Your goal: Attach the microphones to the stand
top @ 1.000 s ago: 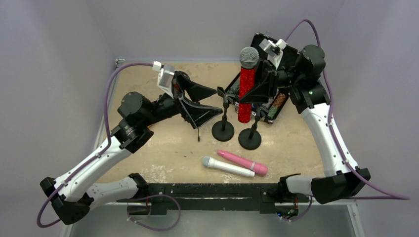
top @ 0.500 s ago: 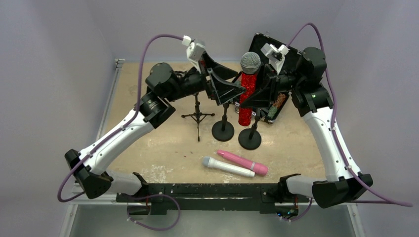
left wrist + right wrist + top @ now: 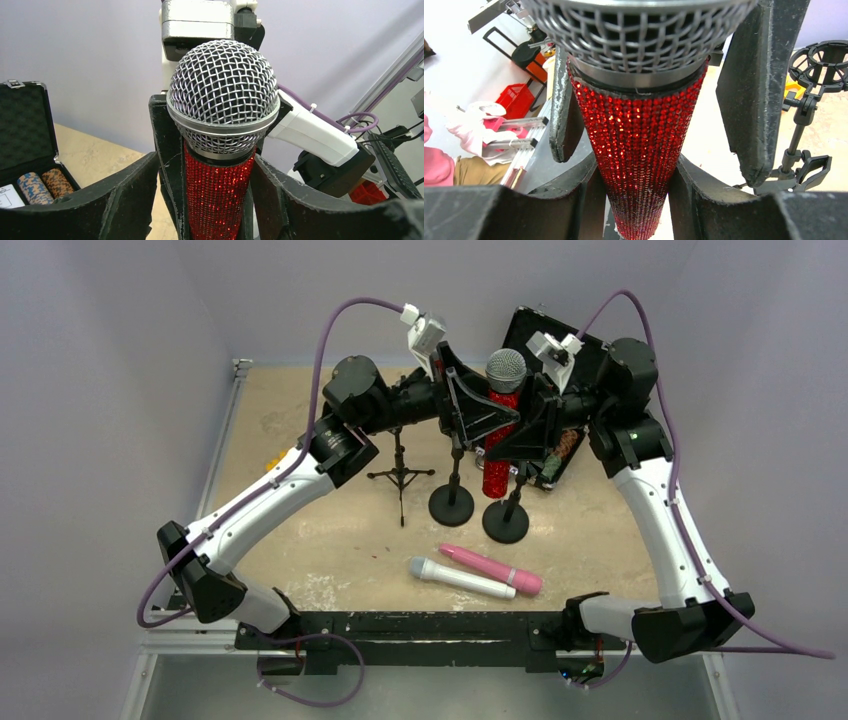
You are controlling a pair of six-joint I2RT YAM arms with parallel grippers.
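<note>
The glittery red microphone (image 3: 496,472) with a grey mesh head stands upright in the air above two round-base stands (image 3: 451,505) (image 3: 505,523). My right gripper (image 3: 508,445) is shut on its red body (image 3: 636,140). My left gripper (image 3: 488,415) is open, its fingers straddling the red body (image 3: 220,200) just below the head, with gaps on both sides. The white microphone (image 3: 460,579) and the pink microphone (image 3: 492,569) lie side by side on the table near the front edge.
A small tripod stand (image 3: 400,475) is left of the round-base stands. An open black case (image 3: 562,452) with chips lies behind the right gripper; it also shows in the left wrist view (image 3: 25,150). A stand's ring clip (image 3: 824,60) shows beside the microphone.
My left arm has swung right and up from the table's left, bringing its open fingers around the red microphone. The right gripper has lowered the microphone slightly.
</note>
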